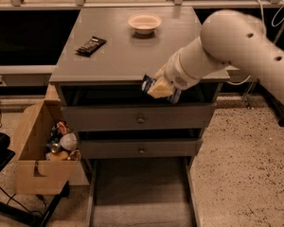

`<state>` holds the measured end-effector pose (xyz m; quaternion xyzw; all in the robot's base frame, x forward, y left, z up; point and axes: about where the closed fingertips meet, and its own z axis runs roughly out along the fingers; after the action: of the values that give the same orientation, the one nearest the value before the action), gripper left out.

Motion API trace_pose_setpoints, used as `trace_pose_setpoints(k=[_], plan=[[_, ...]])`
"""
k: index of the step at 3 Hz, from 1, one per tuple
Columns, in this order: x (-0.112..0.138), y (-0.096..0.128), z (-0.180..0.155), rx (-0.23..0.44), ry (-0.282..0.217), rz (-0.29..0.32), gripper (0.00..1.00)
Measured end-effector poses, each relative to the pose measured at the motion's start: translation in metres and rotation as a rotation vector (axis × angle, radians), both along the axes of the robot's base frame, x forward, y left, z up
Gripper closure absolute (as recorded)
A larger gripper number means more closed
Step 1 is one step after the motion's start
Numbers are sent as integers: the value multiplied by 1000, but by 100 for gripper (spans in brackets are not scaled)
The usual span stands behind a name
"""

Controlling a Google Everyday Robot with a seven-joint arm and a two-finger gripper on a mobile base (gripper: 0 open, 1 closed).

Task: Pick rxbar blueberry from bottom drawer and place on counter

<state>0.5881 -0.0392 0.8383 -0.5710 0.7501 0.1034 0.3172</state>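
My gripper is shut on the rxbar blueberry, a small flat wrapper whose blue edges stick out on both sides of the yellowish fingers. It hangs in front of the counter's front edge, at about the height of the counter top, right of centre. The counter is the flat grey top of the cabinet. The bottom drawer is pulled out below as a long shallow grey tray, and its floor shows bare.
A longer black bar with white print lies at the counter's left. A white bowl stands at the back middle. Two upper drawers with round knobs are closed. A cardboard box of clutter stands left of the cabinet.
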Motion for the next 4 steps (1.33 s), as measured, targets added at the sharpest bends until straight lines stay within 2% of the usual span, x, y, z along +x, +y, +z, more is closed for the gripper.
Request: trace_pose_setpoints(k=[1,2,3,4], plan=[[12,9,61,-14,-53,-33,100],[35,16,100,-11,-114,-58,100],[90,17,113,2,-193,-108,100],[134,11,103,12,-245,-154,100]])
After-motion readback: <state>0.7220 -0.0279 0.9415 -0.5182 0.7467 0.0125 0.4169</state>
